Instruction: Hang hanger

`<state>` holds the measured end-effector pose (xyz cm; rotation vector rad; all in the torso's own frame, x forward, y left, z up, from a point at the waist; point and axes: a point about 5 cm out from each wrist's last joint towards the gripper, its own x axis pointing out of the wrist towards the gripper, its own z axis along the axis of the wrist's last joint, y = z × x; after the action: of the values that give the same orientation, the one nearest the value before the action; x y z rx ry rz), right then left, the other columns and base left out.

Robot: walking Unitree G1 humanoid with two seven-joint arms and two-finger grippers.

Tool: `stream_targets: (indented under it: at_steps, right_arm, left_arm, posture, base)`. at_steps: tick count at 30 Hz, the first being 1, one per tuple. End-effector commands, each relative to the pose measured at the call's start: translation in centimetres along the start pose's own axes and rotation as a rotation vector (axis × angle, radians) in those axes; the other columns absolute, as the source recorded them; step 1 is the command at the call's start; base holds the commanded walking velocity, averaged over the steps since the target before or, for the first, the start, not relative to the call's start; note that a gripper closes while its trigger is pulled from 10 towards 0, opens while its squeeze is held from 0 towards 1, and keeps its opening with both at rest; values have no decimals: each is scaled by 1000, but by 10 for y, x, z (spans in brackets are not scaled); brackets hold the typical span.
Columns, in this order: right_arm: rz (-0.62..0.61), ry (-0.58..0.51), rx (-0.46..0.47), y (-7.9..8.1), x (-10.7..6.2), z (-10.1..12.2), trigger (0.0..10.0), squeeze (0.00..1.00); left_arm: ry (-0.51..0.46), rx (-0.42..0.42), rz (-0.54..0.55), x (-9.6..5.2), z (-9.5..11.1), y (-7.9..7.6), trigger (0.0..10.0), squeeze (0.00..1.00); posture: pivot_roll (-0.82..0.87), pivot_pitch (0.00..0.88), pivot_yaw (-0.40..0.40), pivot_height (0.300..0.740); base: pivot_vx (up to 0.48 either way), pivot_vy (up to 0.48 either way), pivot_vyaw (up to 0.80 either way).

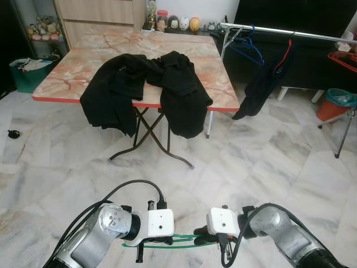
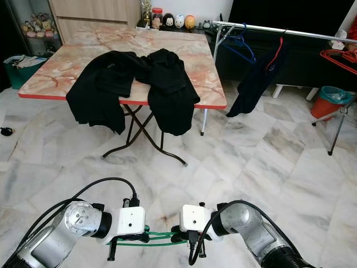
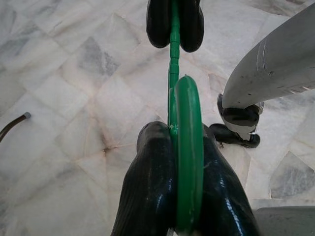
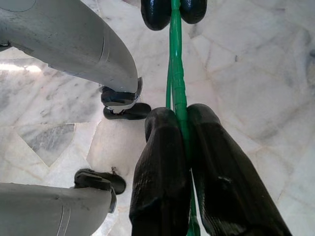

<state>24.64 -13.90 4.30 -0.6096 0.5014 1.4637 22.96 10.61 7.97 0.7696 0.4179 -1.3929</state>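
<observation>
The left gripper [image 1: 159, 241] and the right gripper [image 1: 205, 239] are both pinching a green hanger [image 1: 181, 242], one at each end. The hanger is lying flat between them, high over the marble floor [image 1: 262, 167] and well in front of the counter [image 1: 100, 47]. Black clothes [image 1: 145, 89] are hanging over the counter's front edge. A clothes rack [image 1: 290, 33] is standing to the right of the counter.

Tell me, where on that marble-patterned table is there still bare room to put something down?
The pink marble-patterned folding table is bare along its far edge and left side, beside the two black garments. Its near middle edge is crowded: the garments drape over it. Both end effectors, left and right, grip a thin green plastic hanger above open marble floor.
</observation>
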Motion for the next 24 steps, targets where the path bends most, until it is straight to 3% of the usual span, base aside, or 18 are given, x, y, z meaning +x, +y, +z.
stream_targets:
  at_steps: [1,14,15,16,17,24]
  right_arm:
    - [1,15,3,0,-1,-3,0,0]
    - [6,14,5,1,1,-4,0,0]
    - [6,14,5,1,1,-4,0,0]
    - [5,14,6,1,1,-4,0,0]
    - [5,14,6,1,1,-5,0,0]
    - [6,14,6,1,2,-4,0,0]
  left_arm:
    - [-35,33,14,-3,11,4,10000,0]
    - [-56,23,13,-2,13,2,10000,0]
    - [-56,19,7,-2,13,2,10000,263]
    - [-57,15,5,-2,13,2,10000,757]
    - [-63,0,3,-2,13,1,10000,1000]
    - [-74,3,-1,-3,14,1,10000,1000]
  posture:
    - [148,0,-93,740]
    - [151,0,-94,740]
    - [151,0,-93,740]
    - [151,0,-93,740]
    - [151,0,-93,740]
    - [153,0,-93,740]
  base:
    - [0,0,0]
    - [0,0,0]
    - [0,0,0]
    - [0,0,0]
    - [0,0,0]
    - [0,0,0]
